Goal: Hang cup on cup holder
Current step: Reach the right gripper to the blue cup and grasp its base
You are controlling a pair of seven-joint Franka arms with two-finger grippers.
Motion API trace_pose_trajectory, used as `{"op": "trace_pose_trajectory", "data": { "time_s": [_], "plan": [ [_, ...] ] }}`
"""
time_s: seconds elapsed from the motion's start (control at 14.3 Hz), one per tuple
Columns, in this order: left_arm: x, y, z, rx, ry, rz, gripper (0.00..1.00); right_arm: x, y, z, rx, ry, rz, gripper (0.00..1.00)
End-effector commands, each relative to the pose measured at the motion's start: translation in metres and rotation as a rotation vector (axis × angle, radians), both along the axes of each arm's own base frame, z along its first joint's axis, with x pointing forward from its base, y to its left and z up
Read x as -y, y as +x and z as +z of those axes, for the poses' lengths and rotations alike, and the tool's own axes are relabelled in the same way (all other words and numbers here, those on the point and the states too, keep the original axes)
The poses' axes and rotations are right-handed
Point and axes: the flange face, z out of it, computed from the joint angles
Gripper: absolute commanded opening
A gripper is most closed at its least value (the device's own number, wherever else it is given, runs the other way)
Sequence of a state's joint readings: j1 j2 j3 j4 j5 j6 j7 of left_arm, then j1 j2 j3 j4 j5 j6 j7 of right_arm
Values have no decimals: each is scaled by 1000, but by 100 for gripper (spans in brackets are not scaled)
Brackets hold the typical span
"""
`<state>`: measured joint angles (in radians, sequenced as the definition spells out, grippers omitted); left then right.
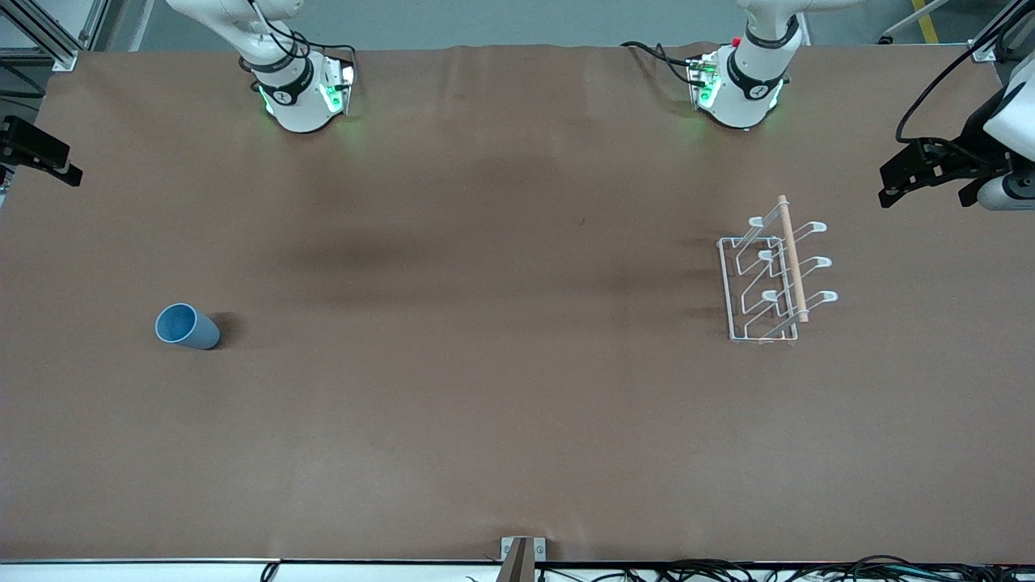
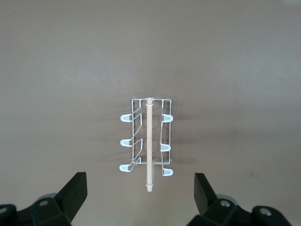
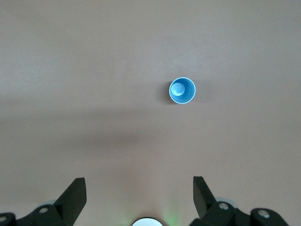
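The light-blue cup (image 1: 186, 326) stands upright, mouth up, on the brown table toward the right arm's end; it also shows in the right wrist view (image 3: 182, 90). The white wire cup holder (image 1: 768, 279) with its wooden rod (image 1: 792, 259) stands toward the left arm's end and shows in the left wrist view (image 2: 146, 143). My left gripper (image 1: 926, 190) is open and empty, high above the table beside the cup holder (image 2: 141, 181). My right gripper (image 1: 36, 153) is open and empty, high above the table near its own base (image 3: 138, 184).
The right arm's base (image 1: 295, 93) and the left arm's base (image 1: 740, 85) stand along the table's edge farthest from the front camera. A metal bracket (image 1: 523, 554) and cables sit at the nearest edge. The brown table cover (image 1: 485, 323) lies between cup and rack.
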<state>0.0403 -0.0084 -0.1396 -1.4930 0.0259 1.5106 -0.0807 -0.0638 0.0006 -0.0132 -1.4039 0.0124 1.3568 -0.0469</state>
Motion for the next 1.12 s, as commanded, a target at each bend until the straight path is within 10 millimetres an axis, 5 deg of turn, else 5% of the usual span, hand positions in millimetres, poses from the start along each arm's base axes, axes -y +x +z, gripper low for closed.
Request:
{"op": "trace_pose_trajectory", "data": {
  "time_s": [0.0, 0.28, 0.49, 0.84, 1.05],
  "plan": [
    [0, 0, 4, -5, 19, -11, 100, 0, -1, 2, -2, -5, -14, 100],
    [-2, 0, 4, -3, 20, -10, 100, 4, -1, 1, -7, -6, -20, 100],
    [0, 2, 1, -9, 17, -15, 100, 28, 13, -30, -53, -5, -57, 100],
    [1, 4, -2, -16, 11, -29, 100, 91, 43, -133, -30, 0, -52, 100],
    [-2, 7, -8, -27, 7, -23, 100, 127, 52, -222, -8, -1, -18, 100]
  ]
}}
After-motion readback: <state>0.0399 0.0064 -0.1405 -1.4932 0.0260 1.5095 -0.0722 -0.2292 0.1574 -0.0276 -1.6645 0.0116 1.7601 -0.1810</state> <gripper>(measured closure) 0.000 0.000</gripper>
